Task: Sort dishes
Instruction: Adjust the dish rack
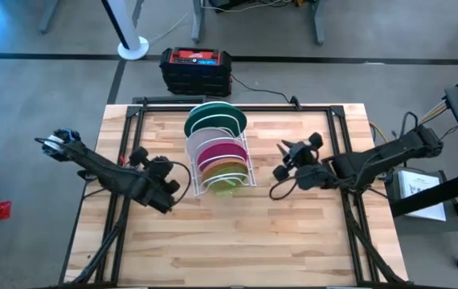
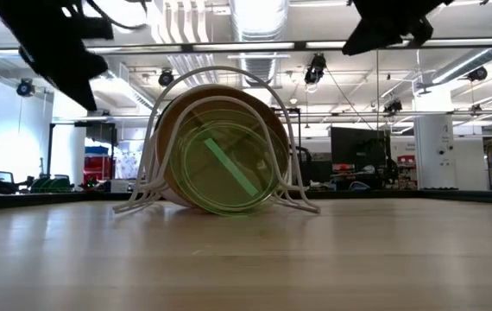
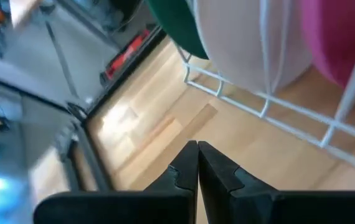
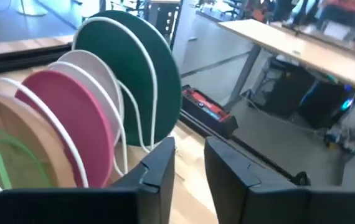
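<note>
Standing on edge in a white wire dish rack (image 1: 249, 164) near the middle of the pale, plank-grained wooden table (image 1: 237, 249) are five smooth round plastic plates, lined up from the table's far side toward its near side: a large dark green plate (image 4: 141, 74), a matte white plate (image 4: 99, 74), a magenta pink plate (image 4: 71, 118), a brown plate (image 4: 15, 149) and, nearest the front edge, a smaller translucent lime-green plate (image 2: 226, 170) through which a green strip shows in the low view. The rack's thin curved wires arch over each plate's rim. The left gripper (image 3: 197, 163) hovers above the table just to the left of the rack, its arm stretched in low from the left edge, and its two dark fingers are pressed together with nothing between them. The right gripper (image 4: 190, 165) hangs to the right of the rack, near it but apart, on an arm reaching in from the right edge; its blocky dark fingers stand a narrow gap apart and hold nothing, pointing toward the green plate's end of the rack.
</note>
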### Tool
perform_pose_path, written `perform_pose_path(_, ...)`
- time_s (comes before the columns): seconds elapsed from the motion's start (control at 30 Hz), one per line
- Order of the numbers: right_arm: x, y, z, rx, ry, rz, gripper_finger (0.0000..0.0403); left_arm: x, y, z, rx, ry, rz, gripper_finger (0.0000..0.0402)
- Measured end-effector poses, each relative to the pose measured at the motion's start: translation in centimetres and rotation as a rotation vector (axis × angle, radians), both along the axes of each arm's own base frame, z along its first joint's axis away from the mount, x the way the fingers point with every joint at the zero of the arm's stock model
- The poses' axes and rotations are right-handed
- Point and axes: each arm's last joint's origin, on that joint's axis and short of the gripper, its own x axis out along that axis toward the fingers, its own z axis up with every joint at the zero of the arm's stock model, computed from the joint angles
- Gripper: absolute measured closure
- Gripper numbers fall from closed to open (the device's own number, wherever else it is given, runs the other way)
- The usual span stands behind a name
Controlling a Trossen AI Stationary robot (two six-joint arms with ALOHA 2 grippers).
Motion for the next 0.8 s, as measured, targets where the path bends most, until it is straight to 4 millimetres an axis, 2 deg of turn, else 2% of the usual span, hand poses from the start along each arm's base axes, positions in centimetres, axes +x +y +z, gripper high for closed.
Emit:
perform_pose_path(0.1,-0.6,-0.4,-0.4,0.009,-0.035,-0.006,0.0354,0.6,1.4,-1.7,-0.1,-0.05,0.067,0.0401)
perform_pose_path(0.27,-1.0,-0.5,-1.1,-0.002,-0.036,0.0,0.0383,1.5,3.9,-3.5,-0.282,-0.159,0.06,0.0401)
perform_pose_path(0.4,-0.8,-0.5,-1.5,0.006,-0.015,0.013,0.0399,0.3,5.7,-4.5,-0.376,-0.191,0.125,0.0401)
perform_pose_path(0.57,-0.5,-0.4,-2.0,0.002,0.008,0.017,0.0401,-1.5,7.2,-6.8,-0.458,-0.242,0.156,0.0401)
perform_pose_path(0.8,-0.4,-0.4,-2.0,-0.001,0.014,0.017,0.0402,-1.6,8.2,-9.2,-0.482,-0.364,0.113,0.0401)
